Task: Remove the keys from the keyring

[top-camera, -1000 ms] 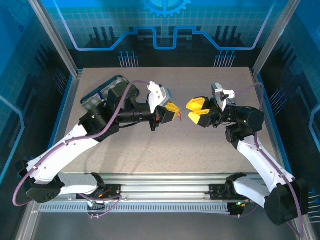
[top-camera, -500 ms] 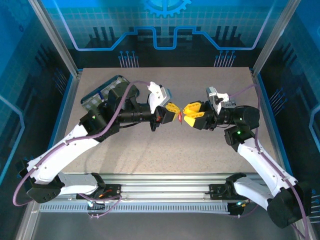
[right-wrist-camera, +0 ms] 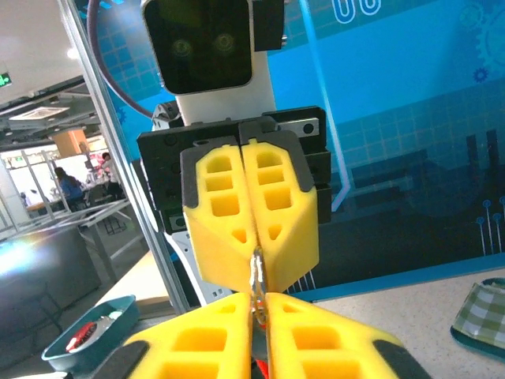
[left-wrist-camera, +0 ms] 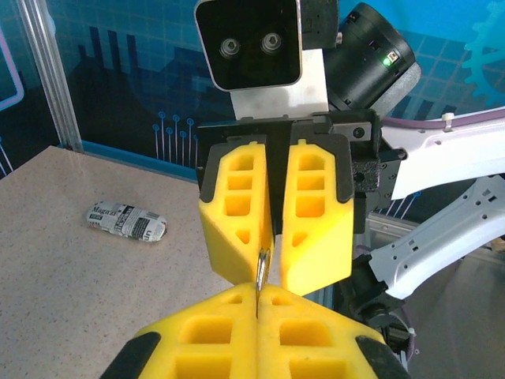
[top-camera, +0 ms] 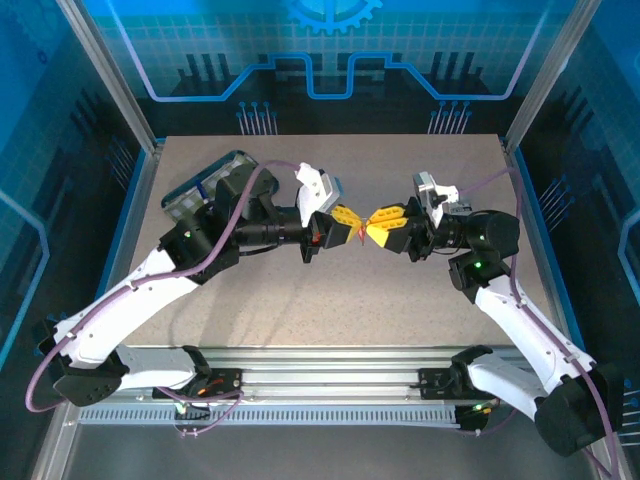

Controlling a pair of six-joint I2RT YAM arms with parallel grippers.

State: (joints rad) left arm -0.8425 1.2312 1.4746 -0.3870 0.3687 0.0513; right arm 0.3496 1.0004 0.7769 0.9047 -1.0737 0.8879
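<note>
Keyring [top-camera: 359,233] is hanging in mid-air over the middle of the tabletop [top-camera: 330,300], right where your two grippers are meeting tip to tip. Your left gripper [top-camera: 351,221] is clamping it, fingers pressed together, with the red tag poking out just under the tips. Your right gripper [top-camera: 376,226] is facing it head-on. Its yellow fingers [left-wrist-camera: 237,229] are closing around a thin silver metal sliver [left-wrist-camera: 260,268] with a small gap still between them. You cannot tell whether that sliver is a key or the ring itself. In the right wrist view the sliver is running straight from your right fingertips into the left ones. Both grippers are staying clear of the tabletop. A grey-and-black patterned cylinder [left-wrist-camera: 126,223] is lying on its side on the tabletop, well apart from the grippers.
</note>
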